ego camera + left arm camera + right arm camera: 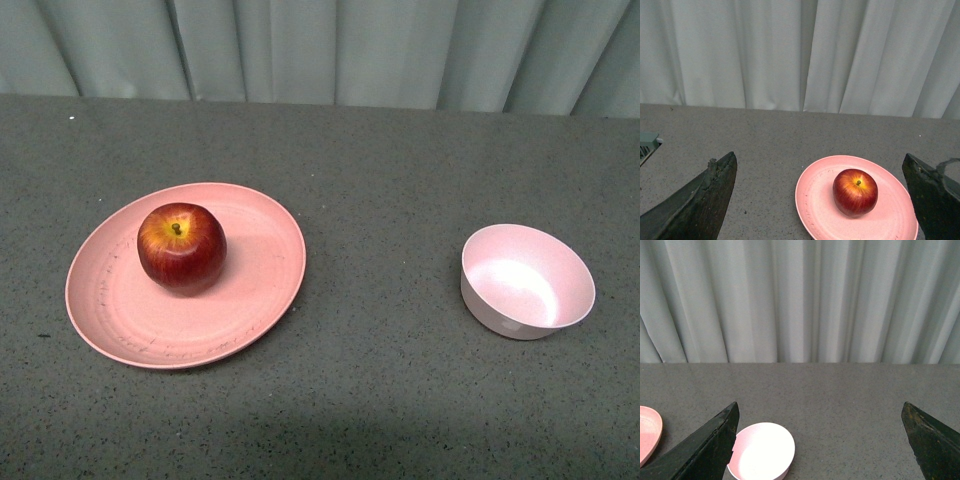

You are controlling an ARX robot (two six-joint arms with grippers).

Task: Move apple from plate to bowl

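The dark-red apple (181, 247) sits stem-up on the salmon-pink plate (262, 288), near its centre and well apart from the pale pink bowl (488, 303) on the grey table (400, 400), while the left gripper (818, 157) and right gripper (820, 405) both have fingers wide apart.

**Speckled grey surface (400, 400) before a pale curtain (330, 45)**

The surface is dark grey, matte and finely flecked with lighter and darker specks. Along its far edge hangs a pale grey-green curtain in soft vertical folds, closing off the whole background. The light is even and diffuse, casting only faint shadows. A small pale ribbed object (647, 142) shows at one edge of the left wrist view; I cannot identify it.
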